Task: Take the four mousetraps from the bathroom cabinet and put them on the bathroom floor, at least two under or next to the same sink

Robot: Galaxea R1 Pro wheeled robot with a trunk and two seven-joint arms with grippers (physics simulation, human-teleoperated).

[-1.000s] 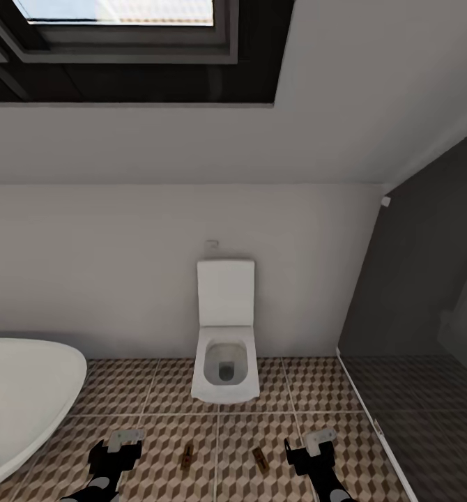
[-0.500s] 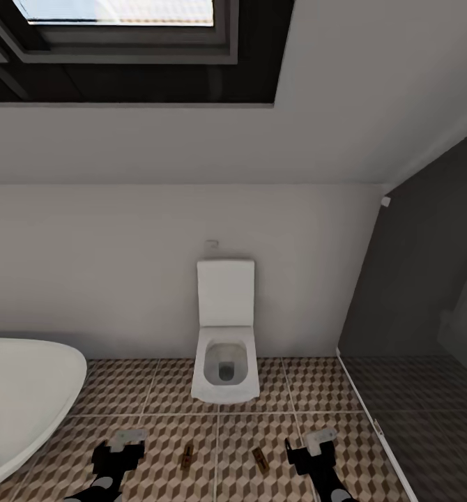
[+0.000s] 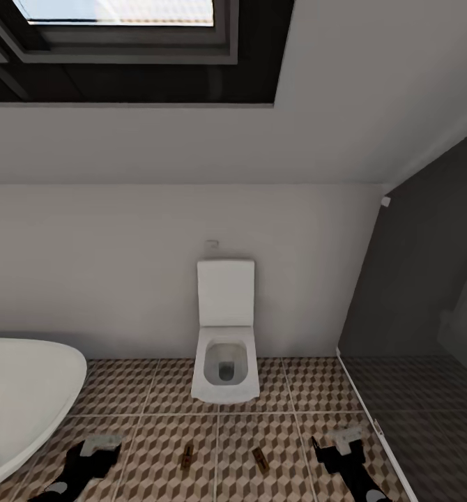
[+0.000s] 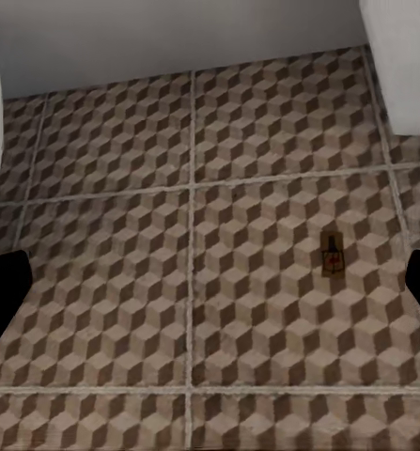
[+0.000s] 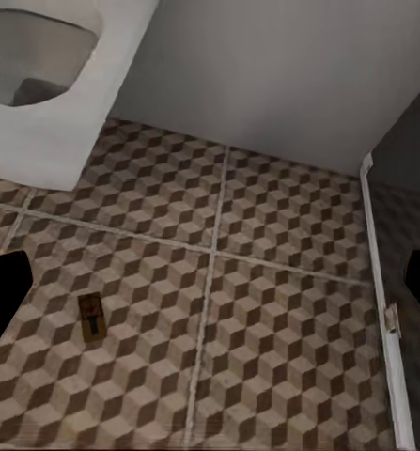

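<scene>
Cube-patterned tiles in brown, beige and white make up the bathroom floor (image 3: 157, 390) across the lower part of the head view, meeting a plain pale wall with a dark-framed window (image 3: 122, 42) at the upper left. A white square toilet (image 3: 225, 348) stands against the wall at centre, the curved white rim of a bathtub (image 3: 24, 397) fills the lower left, and a dark grey glass partition (image 3: 422, 335) closes off the right side. Two mousetraps lie flat on the tiles in front of the toilet near the bottom edge: one mousetrap (image 3: 187, 457) left of centre and the other mousetrap (image 3: 260, 459) just right of centre, apart from each other with a grout line between them. The left gripper (image 3: 97, 450) sits low at the bottom left and the right gripper (image 3: 345, 443) at the bottom right, each well to the outer side of its nearer trap and holding nothing. In both wrist views the dark fingertips sit at opposite frame edges, so both jaws are spread wide, with a trap lying on the tiles between them in each.
</scene>
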